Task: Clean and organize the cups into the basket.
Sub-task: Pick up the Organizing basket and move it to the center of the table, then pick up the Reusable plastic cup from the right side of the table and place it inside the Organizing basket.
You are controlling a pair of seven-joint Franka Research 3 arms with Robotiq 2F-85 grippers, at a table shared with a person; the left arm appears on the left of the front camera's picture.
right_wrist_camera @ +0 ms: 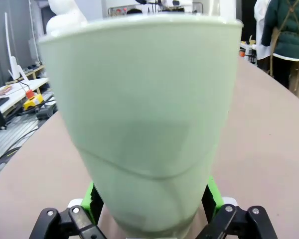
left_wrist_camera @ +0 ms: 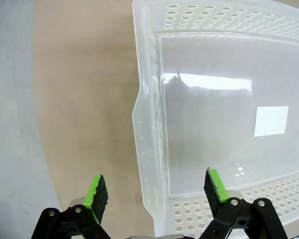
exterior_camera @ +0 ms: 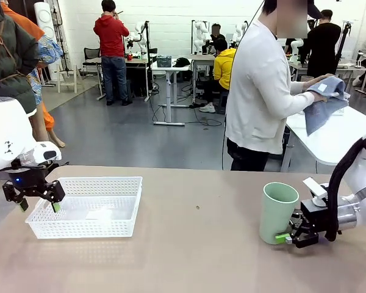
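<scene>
Beige table (exterior_camera: 195, 256) runs across the front view, with a lab of desks behind it. At the far side a person (exterior_camera: 259, 91) holds a blue-grey cloth (exterior_camera: 326, 101). The white basket (exterior_camera: 85, 229) sits toward the robot's left. The left hand (exterior_camera: 39, 207) hangs open over the basket's wall, one finger (left_wrist_camera: 98, 191) above bare table, the other above the basket floor. Well apart, on the robot's right, the mint green cup (exterior_camera: 279, 210) is upright with its base at the table. The right hand (exterior_camera: 287, 237) is closed on the cup's lower part, green pads (right_wrist_camera: 212, 191) pressed against both sides.
</scene>
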